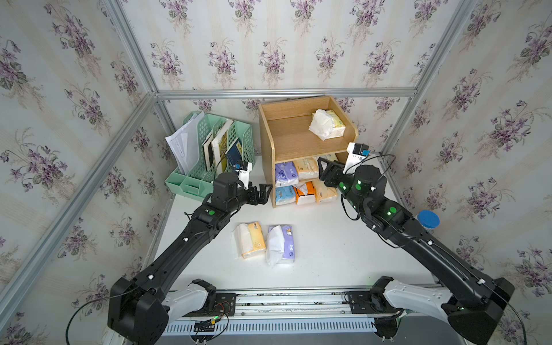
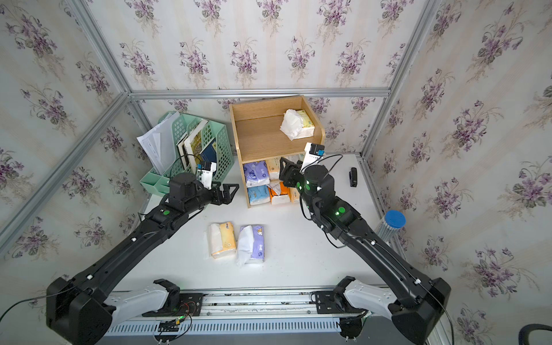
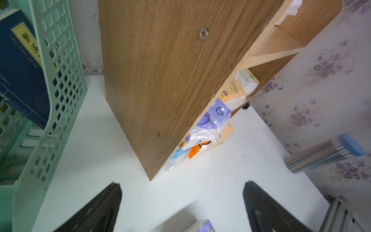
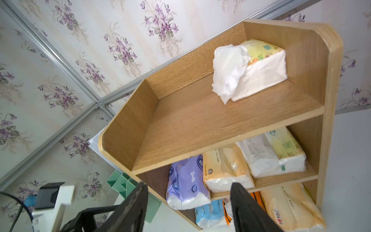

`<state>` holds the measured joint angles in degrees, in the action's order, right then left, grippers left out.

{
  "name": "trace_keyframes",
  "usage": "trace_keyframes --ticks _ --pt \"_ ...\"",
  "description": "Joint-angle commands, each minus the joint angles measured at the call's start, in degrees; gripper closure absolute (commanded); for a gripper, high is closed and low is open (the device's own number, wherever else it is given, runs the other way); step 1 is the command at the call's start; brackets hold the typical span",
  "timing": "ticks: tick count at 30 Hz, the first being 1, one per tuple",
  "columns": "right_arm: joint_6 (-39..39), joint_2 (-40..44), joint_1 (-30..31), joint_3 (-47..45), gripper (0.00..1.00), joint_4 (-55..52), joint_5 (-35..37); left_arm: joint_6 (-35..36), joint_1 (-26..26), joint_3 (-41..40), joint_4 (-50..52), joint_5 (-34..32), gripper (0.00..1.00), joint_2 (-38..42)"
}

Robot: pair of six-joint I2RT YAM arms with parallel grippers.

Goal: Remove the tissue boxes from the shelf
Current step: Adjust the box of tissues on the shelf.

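The left gripper point(image 3: 182, 183) hung open beside the shelf point(image 1: 286, 131); the right gripper point(image 4: 188, 185) gaped empty before its middle tier. Seven tissue packs point(image 1: 286, 174) remained shelved, while two loose packs point(image 1: 249, 243) lay on the table point(image 1: 328, 260)

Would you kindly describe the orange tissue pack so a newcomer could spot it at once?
Find the wooden shelf beside the green file rack. On its lowest tier three packs sit in a row; the orange tissue pack is the middle one, between a light blue pack and a pale peach pack. It is the only bright orange wrapper in view.
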<state>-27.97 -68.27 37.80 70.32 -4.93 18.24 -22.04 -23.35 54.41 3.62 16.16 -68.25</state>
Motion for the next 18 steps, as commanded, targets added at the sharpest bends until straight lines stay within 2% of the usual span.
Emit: trace_keyframes --ticks 1,7,11,14,15,18 --pt "0.5 -5.1 -2.2 5.2 0.27 -0.3 1.6 -1.2 -0.9 1.0 -5.9 2.1 0.01 -1.9" --pt "1.2 -12.9 -4.5 12.8 0.24 1.4 8.1 -1.5 -3.3 2.3 -8.2 3.2 0.01 -5.2" --pt "-0.3 -17.4 -6.1 18.0 0.23 -1.2 11.3 -1.3 -3.8 2.5 -8.4 3.5 0.01 -6.7" --pt "-0.8 -19.3 -6.1 18.5 0.21 0.1 11.2 -1.1 -3.9 2.5 -8.5 3.3 0.01 -7.5" --pt "-1.0 -20.2 -8.4 18.9 0.21 0.1 11.3 -1.0 -3.9 2.7 -8.4 3.4 0.01 -7.7" --pt "-1.8 -22.9 -9.5 21.2 0.2 -1.2 11.0 -1.0 -3.8 3.2 -8.1 4.1 0.01 -8.8"
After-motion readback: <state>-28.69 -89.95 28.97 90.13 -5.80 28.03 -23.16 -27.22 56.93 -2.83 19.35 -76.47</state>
